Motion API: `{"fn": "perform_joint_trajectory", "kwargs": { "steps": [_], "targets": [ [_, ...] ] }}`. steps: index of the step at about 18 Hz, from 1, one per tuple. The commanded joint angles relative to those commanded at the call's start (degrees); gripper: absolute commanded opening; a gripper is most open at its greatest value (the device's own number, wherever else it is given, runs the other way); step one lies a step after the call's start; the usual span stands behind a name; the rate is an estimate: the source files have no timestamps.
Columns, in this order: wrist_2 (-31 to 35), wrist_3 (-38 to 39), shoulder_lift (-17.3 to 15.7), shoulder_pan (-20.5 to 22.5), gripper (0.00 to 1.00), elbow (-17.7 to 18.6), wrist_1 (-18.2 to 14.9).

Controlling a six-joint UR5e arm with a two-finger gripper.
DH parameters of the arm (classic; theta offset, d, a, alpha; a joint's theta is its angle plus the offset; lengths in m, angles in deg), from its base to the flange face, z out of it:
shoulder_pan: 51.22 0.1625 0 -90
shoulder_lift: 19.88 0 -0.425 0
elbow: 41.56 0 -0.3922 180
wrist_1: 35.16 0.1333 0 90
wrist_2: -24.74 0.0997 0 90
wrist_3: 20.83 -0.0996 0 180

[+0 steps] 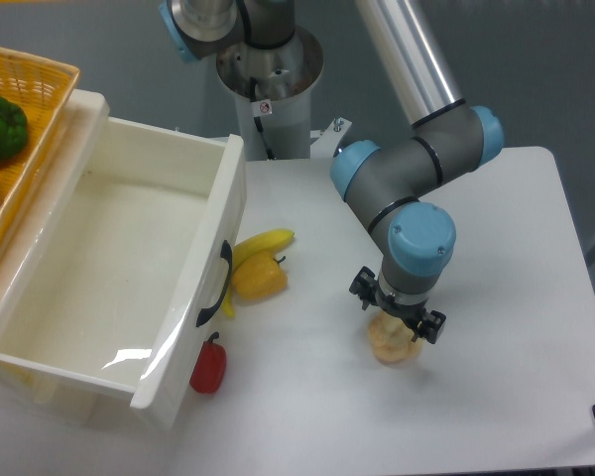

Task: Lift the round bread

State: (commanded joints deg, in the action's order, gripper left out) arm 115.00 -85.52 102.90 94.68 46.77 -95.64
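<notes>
The round bread (pixel 394 344) is a pale beige bun lying on the white table (pixel 516 297), right of centre and near the front. My gripper (pixel 397 319) hangs straight above it, and hides only a small part of the bun's top. Most of the bun shows below the black fingers (pixel 428 327). The fingers sit at the bun's sides, open and not shut on it.
A yellow banana (pixel 263 243) and yellow bell pepper (pixel 258 280) lie left of the bun. A small red pepper (pixel 208 368) sits by the white bin (pixel 119 288). A wicker basket (pixel 40 89) with a green pepper (pixel 0 127) stands at far left.
</notes>
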Motion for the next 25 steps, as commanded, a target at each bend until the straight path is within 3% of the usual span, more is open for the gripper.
{"fn": "perform_joint_trajectory", "kwargs": {
  "steps": [4, 9, 11, 12, 13, 15, 16, 19, 25],
  "targets": [
    [0.53, -0.09, 0.18, -0.18, 0.99, 2.63, 5.01],
    [0.53, -0.09, 0.27, -0.18, 0.88, 2.81, 5.37],
    [0.53, -0.09, 0.27, -0.18, 0.74, 2.81, 5.37],
    [0.53, -0.09, 0.18, -0.18, 0.64, 2.81, 5.37],
    [0.53, -0.09, 0.18, -0.18, 0.45, 2.81, 5.37],
    [0.53, -0.09, 0.18, -0.18, 0.23, 2.73, 5.37],
    [0.53, -0.09, 0.18, -0.18, 0.17, 2.73, 5.46],
    [0.44, 0.0, 0.09, -0.09, 0.02, 2.55, 5.46],
    [-0.17, -0.26, -0.17, 0.44, 0.02, 1.15, 5.02]
  ]
}}
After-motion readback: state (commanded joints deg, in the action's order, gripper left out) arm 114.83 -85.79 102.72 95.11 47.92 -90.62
